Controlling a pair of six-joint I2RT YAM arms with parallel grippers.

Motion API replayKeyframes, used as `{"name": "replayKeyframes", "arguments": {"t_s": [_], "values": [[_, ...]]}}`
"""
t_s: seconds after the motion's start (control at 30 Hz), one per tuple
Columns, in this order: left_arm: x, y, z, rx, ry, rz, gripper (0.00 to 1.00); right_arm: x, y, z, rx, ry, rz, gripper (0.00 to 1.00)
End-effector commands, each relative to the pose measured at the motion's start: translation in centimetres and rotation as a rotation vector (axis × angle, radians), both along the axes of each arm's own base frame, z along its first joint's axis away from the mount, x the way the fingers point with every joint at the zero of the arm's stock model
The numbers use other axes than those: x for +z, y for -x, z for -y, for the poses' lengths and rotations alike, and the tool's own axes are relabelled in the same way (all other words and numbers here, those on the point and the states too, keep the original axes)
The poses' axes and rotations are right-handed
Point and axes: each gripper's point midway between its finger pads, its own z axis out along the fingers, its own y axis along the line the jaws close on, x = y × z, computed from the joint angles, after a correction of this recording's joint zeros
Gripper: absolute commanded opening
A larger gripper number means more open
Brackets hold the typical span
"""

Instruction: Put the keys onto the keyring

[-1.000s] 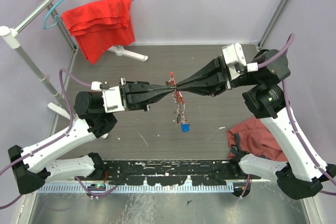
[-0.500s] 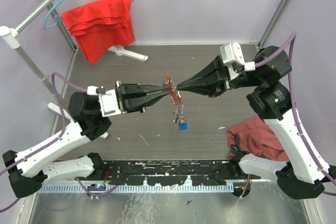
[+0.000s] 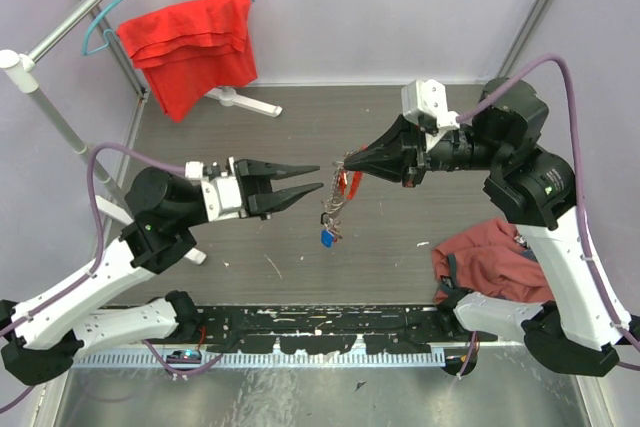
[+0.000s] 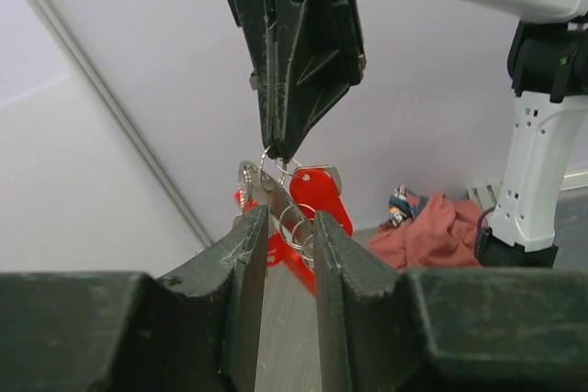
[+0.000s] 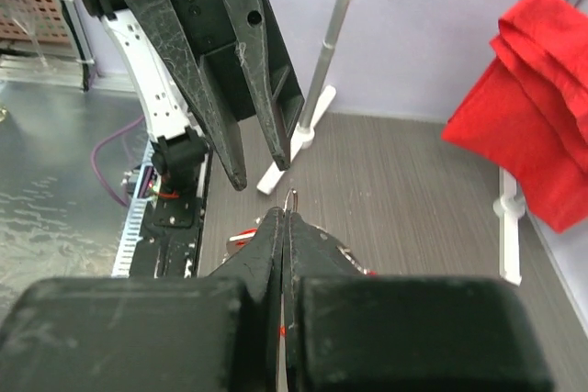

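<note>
The right tool [image 3: 351,161] is pressed shut on a ring [image 4: 274,170]. The keys [image 3: 333,212] hang from it in a loose bunch above the tabletop [image 3: 400,237] — silver, with red tags and one blue at the bottom. The left tool [image 3: 319,176] points at the right one from just beside, jaws spread and apart from the bunch — its wrist view shows the keys through the gap.

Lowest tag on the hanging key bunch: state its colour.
The lowest tag is blue; the top external view shows it best.
</note>
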Motion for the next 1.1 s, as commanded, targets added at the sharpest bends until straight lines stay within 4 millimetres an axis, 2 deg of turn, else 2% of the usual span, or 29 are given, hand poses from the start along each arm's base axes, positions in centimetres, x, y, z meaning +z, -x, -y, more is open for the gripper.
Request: {"name": "replayKeyframes", "arguments": {"t_s": [0.0,0.27,0.53,0.7,0.8,1.07], "values": [[-0.4,-1.7,0.0,0.079,-0.047,-0.083,0.34,-1.8,-1.0,0.9,-0.083,0.095,-0.016,0.01],[-1.5,-2.6,0.9,0.1,-0.168,-0.148,0.35,-4.6,-1.8,1.7,-0.128,0.225,-0.075,0.01],[-5.2,-3.1,1.7,0.1,-0.347,-0.182,0.3,-7.4,-1.4,1.8,-0.112,0.32,-0.166,0.01],[-7.0,-2.6,2.9,0.035,-0.404,-0.201,0.3,-7.9,-1.1,1.6,-0.093,0.333,-0.183,0.01],[-7.3,-2.5,3.4,0.009,-0.423,-0.205,0.34,-8.1,-0.9,1.6,-0.087,0.339,-0.185,0.01],[-7.2,-2.4,3.9,-0.017,-0.435,-0.193,0.34,-8.7,-0.8,1.4,-0.076,0.353,-0.198,0.01]]}}
